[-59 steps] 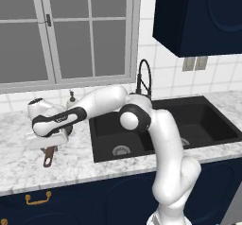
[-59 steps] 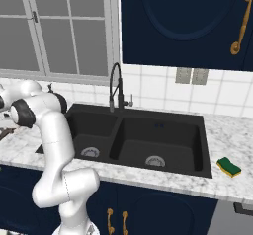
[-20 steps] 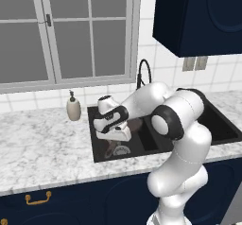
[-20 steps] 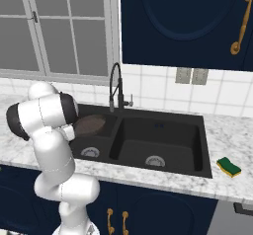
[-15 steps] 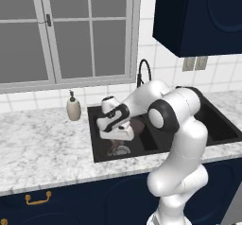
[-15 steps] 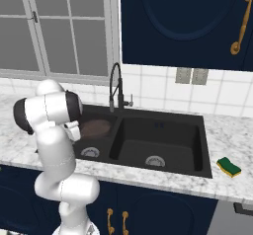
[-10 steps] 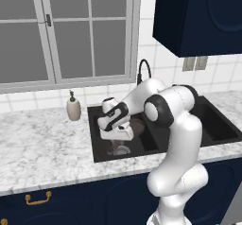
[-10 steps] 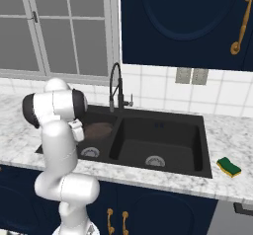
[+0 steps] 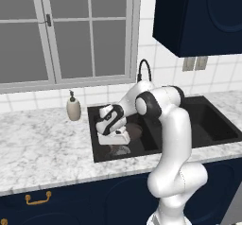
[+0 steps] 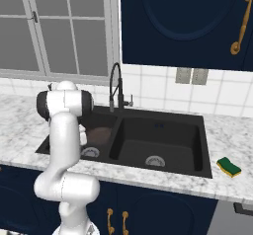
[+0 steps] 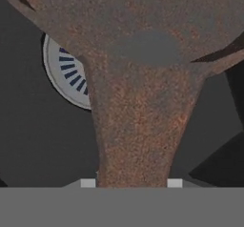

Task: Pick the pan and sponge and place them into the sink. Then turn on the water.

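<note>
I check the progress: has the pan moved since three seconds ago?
Yes. The pan went from the counter left of the sink into its left basin.

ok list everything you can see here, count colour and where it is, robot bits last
pan: one, dark brown, low in the left basin, its handle running to the gripper
sponge: one, yellow with a green top, on the counter right of the sink
sink: one, black, double basin, set in the counter
drains: two, round grey, one in each basin
faucet: one, black gooseneck, behind the sink; no water running
soap bottle: one, beige, on the counter left of the sink
counter: one, white-grey marble
window: one, grey panes, above the counter
cabinets: dark blue, above and below the counter
gripper: one, shut on the pan handle, down in the left basin
</note>
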Controlling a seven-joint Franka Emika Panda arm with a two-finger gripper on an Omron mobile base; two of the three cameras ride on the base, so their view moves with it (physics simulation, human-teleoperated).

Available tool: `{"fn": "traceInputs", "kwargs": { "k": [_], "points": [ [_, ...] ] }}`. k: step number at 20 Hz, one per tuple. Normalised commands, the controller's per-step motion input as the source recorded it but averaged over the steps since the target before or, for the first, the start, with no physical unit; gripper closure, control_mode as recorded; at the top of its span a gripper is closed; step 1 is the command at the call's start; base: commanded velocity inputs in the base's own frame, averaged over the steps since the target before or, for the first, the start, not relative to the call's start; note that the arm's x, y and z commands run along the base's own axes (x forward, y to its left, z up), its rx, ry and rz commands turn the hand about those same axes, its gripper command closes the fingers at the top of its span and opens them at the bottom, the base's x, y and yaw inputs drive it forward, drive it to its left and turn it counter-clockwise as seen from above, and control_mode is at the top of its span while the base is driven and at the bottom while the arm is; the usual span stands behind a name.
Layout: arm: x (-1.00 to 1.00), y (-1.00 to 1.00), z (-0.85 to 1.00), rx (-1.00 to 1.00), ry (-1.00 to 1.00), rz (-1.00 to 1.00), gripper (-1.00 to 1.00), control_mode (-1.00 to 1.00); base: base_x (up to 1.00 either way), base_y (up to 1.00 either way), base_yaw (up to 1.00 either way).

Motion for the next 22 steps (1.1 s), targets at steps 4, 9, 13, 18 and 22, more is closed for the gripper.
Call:
{"fn": "traceInputs", "kwargs": {
  "k": [4, 9, 13, 18, 22],
  "points": [
    [0.35, 0.08, -0.54, 0.0, 0.07, 0.06, 1.0, -1.0, 0.0, 0.0, 0.0],
    [0.23, 0.16, -0.42, 0.0, 0.1, 0.06, 1.0, -1.0, 0.0, 0.0, 0.0],
    [0.15, 0.24, -0.42, 0.0, 0.1, 0.06, 1.0, -1.0, 0.0, 0.0, 0.0],
    [0.1, 0.2, -0.23, 0.0, 0.1, 0.05, -1.0, -1.0, 0.0, 0.0, 0.0],
    [0.04, 0.0, 0.08, 0.02, 0.01, 0.02, -1.0, -1.0, 0.0, 0.0, 0.0]
  ]
}}
